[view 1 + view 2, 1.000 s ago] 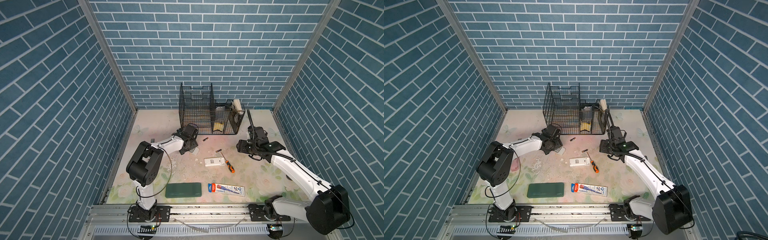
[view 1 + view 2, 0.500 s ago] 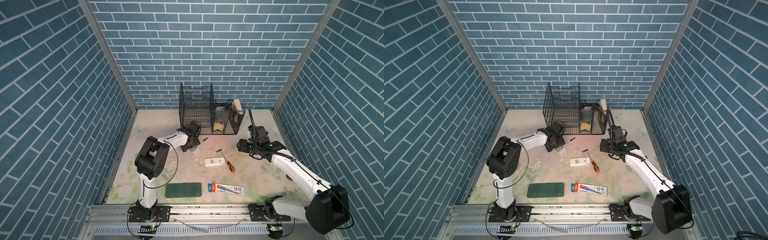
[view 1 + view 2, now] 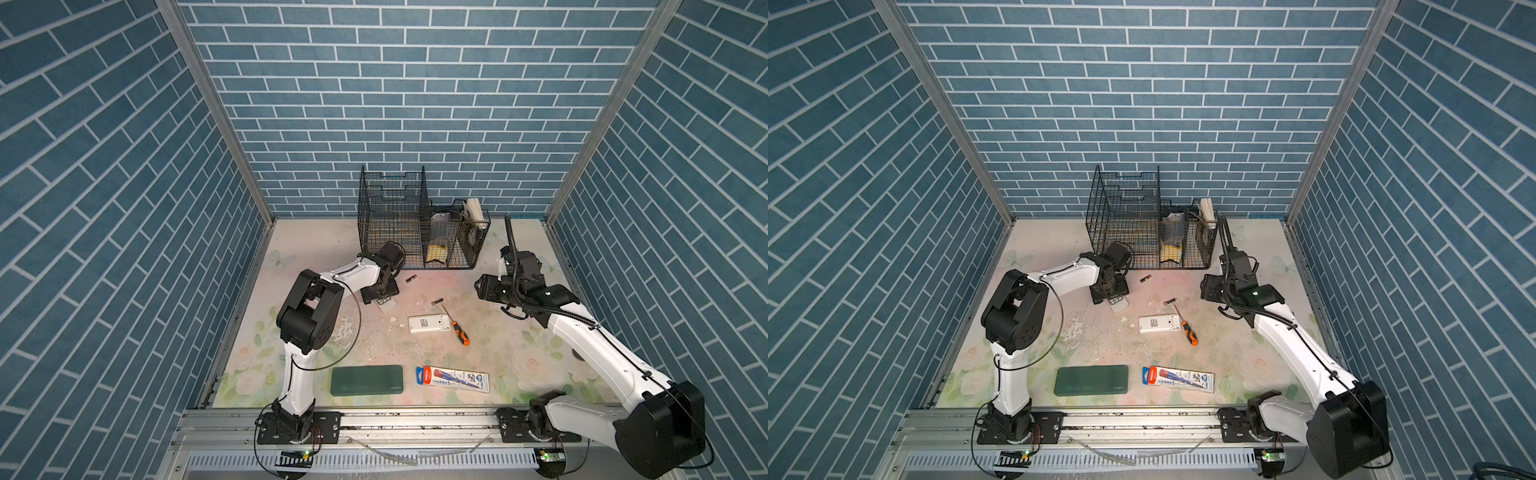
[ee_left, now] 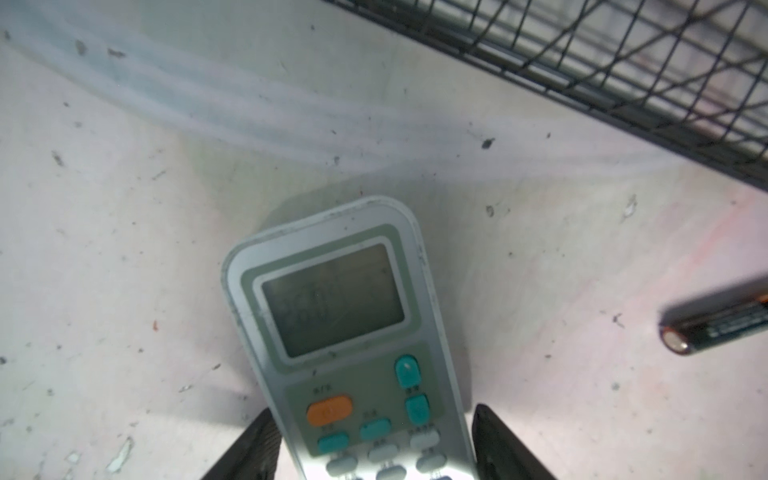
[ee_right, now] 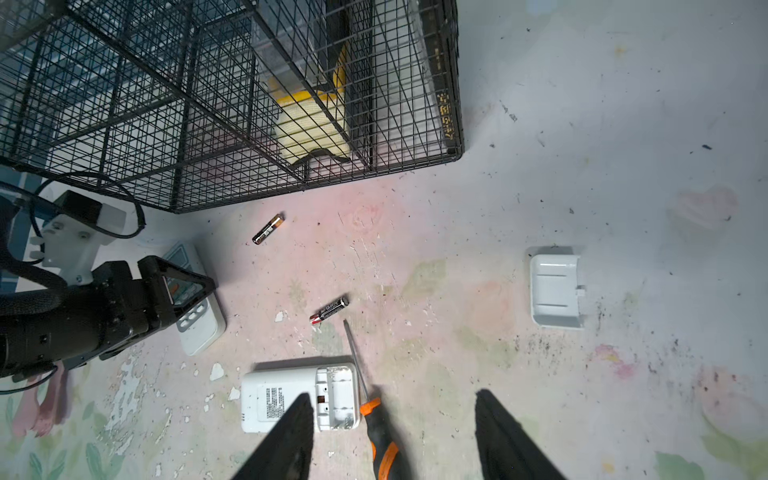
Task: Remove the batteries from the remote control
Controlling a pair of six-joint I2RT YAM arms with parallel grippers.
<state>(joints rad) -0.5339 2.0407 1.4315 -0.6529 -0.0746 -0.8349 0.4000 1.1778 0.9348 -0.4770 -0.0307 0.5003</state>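
A white remote (image 3: 429, 323) lies face down mid-table with its battery bay open and empty (image 5: 336, 395). Two batteries lie loose on the table: one (image 3: 411, 278) near the wire basket, one (image 3: 437, 301) by the screwdriver tip; both also show in the right wrist view (image 5: 268, 228) (image 5: 329, 309). A grey remote (image 4: 332, 299) lies face up. My left gripper (image 4: 374, 449) is open and straddles its button end, one finger against its edge and the other a little off it. My right gripper (image 5: 395, 436) hangs open and empty above the screwdriver handle.
A black wire basket (image 3: 415, 232) stands at the back. An orange-and-black screwdriver (image 3: 457, 328) lies beside the white remote. A white battery cover (image 5: 557, 291) lies apart on the table. A green case (image 3: 368, 380) and a box of pencils lie near the front edge.
My left arm's elbow has swung right and forward while its gripper stays over the grey remote. The right arm has hardly moved.
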